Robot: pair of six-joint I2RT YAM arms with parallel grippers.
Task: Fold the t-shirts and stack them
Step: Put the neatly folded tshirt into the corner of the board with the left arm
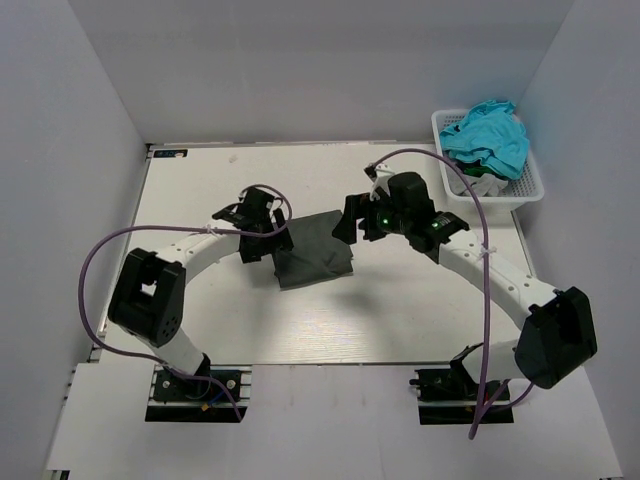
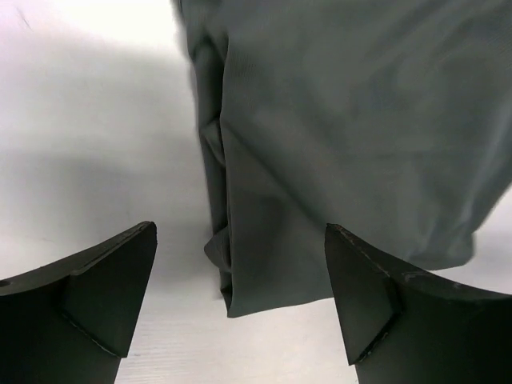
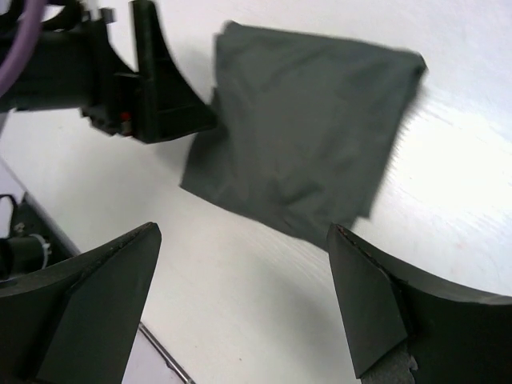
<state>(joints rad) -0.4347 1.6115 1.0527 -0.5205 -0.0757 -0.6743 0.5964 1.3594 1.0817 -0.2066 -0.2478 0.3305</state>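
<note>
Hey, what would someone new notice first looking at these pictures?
A folded dark grey t-shirt lies mid-table, with the open left gripper and open right gripper flanking its two sides. At the far right corner, a white basket holds a crumpled turquoise t-shirt.

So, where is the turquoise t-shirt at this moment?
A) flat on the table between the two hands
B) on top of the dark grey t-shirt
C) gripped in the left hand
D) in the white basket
D: the turquoise t-shirt is bunched up inside the white basket, well apart from the dark grey t-shirt.
</note>
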